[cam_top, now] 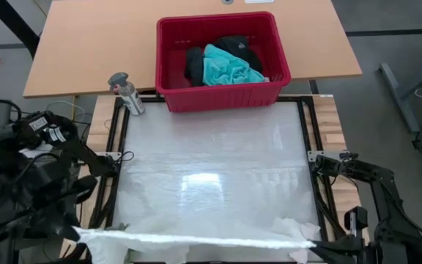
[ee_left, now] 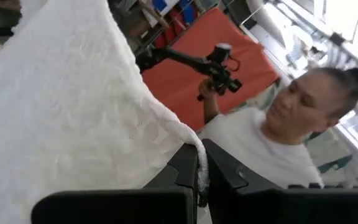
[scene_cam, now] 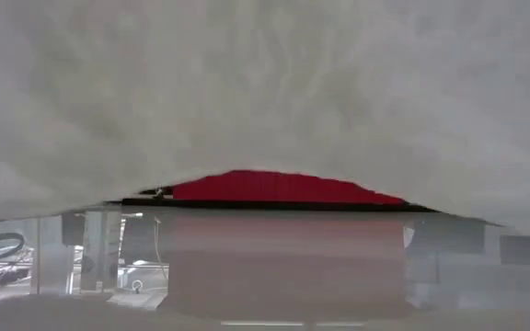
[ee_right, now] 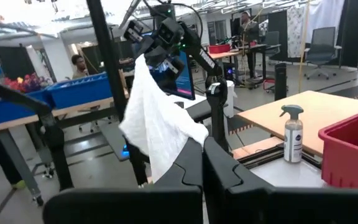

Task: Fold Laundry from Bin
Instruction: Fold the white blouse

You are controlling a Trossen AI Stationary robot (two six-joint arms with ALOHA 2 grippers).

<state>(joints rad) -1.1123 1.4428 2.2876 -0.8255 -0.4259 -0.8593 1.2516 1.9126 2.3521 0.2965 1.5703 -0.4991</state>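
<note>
With my left claw [ee_left: 201, 163] and right claw [ee_right: 202, 155] each clamped on the white lacy top [cam_top: 196, 238], stretched taut, I next lay it flat.

The bin [cam_top: 222, 59] sits at the table's [cam_top: 211, 161] far edge, spray bottle [cam_top: 125, 92] to its left.
</note>
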